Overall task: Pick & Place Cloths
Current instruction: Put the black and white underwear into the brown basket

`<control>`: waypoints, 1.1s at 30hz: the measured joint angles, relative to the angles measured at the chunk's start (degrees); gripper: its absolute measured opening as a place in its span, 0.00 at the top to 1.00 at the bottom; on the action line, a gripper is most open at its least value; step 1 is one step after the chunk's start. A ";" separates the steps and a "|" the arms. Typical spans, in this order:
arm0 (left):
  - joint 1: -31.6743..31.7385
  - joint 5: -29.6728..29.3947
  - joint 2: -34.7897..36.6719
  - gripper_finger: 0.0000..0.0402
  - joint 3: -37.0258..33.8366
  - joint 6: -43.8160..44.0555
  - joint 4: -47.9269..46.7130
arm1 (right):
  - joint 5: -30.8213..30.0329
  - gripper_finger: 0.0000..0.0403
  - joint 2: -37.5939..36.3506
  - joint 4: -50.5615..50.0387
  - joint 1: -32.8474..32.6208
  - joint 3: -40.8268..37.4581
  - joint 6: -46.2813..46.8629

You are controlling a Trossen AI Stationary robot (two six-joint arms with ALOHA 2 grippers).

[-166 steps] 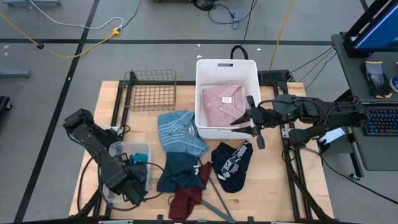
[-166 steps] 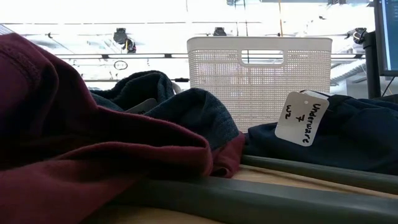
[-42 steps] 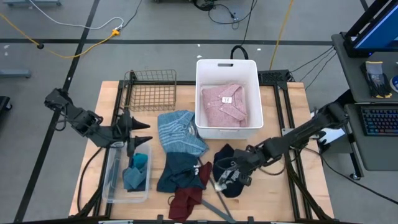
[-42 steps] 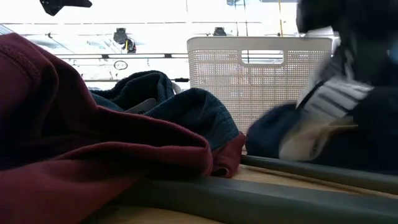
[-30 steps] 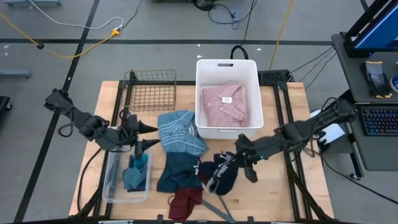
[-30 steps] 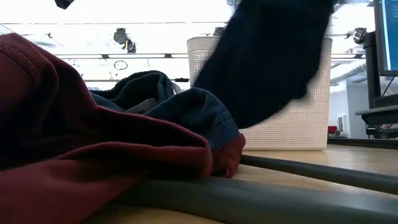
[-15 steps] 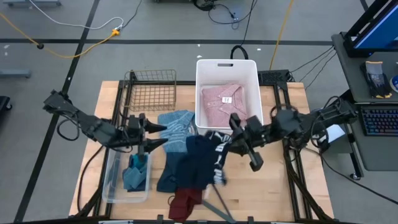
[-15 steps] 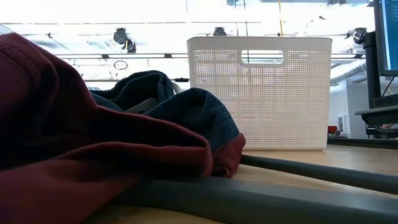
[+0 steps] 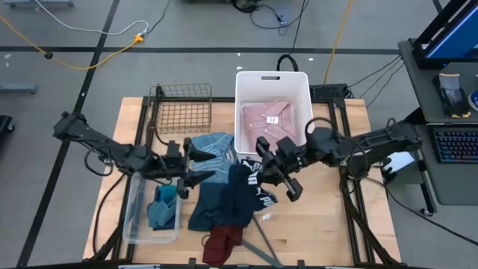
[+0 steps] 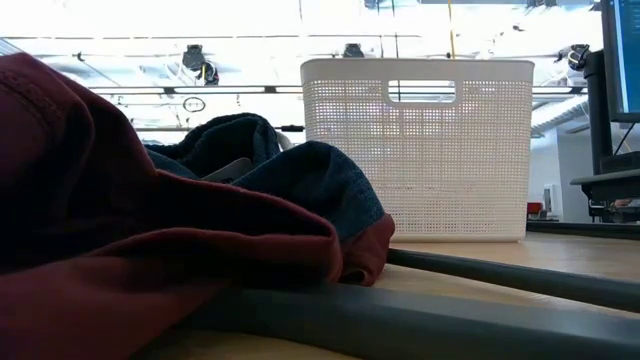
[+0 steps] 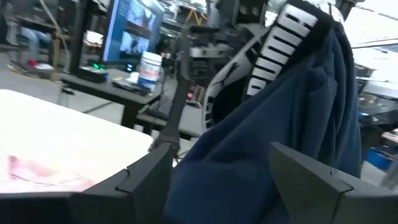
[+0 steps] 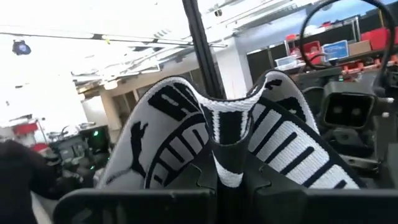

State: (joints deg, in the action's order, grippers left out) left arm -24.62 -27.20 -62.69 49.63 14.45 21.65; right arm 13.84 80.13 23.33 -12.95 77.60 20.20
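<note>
On the table (image 9: 328,224): a white bin, a wire basket, a clear tub and a heap of cloths are laid out, seen from above.
White bin (image 9: 272,82): placed at the far middle of the table; shown in the low view as a perforated wall with a handle slot.
Pink shirt (image 9: 270,123): laid folded inside the white bin.
Striped shirt (image 9: 213,146): spread on the table just left of the bin, partly covered by the left gripper.
Maroon garment (image 10: 120,240): bunched at the near edge, filling the low view's left half, with a dark blue piece (image 10: 300,175) lying over it.
Navy underwear (image 9: 246,190): lifted off the table and hung between the two grippers, beside the bin's near left corner; its white-printed band is pinched at the top.
Wire basket (image 9: 181,108): set at the far left of the table.
Clear tub (image 9: 133,217): set at the near left, with a teal piece (image 9: 163,203) inside.
Right gripper (image 9: 258,166): fingers clamped tight on the navy underwear's printed band.
Left gripper (image 9: 196,161): fingers spread apart, held over the striped shirt, with the hanging navy underwear just ahead between its tips.
Hanger (image 10: 420,300): laid as grey bars across the near edge.
</note>
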 joint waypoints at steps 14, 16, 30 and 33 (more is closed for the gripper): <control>5.29 11.95 -3.74 0.14 0.19 4.32 8.37 | 4.42 0.99 4.96 3.01 5.16 -0.04 3.83; 5.48 12.17 -3.76 0.13 0.19 4.77 8.31 | 4.46 0.99 5.35 3.70 5.76 -0.04 4.72; 6.15 14.31 -4.53 0.13 0.21 5.70 8.60 | 2.60 0.99 7.99 6.04 9.27 -0.04 6.38; 6.74 14.30 -4.48 0.13 0.21 6.24 8.67 | 1.37 0.99 8.28 5.99 9.40 -0.04 5.49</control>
State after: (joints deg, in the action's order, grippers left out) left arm -17.88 -12.89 -67.18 49.84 20.69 30.33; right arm 15.22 88.41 29.32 -3.55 77.56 25.69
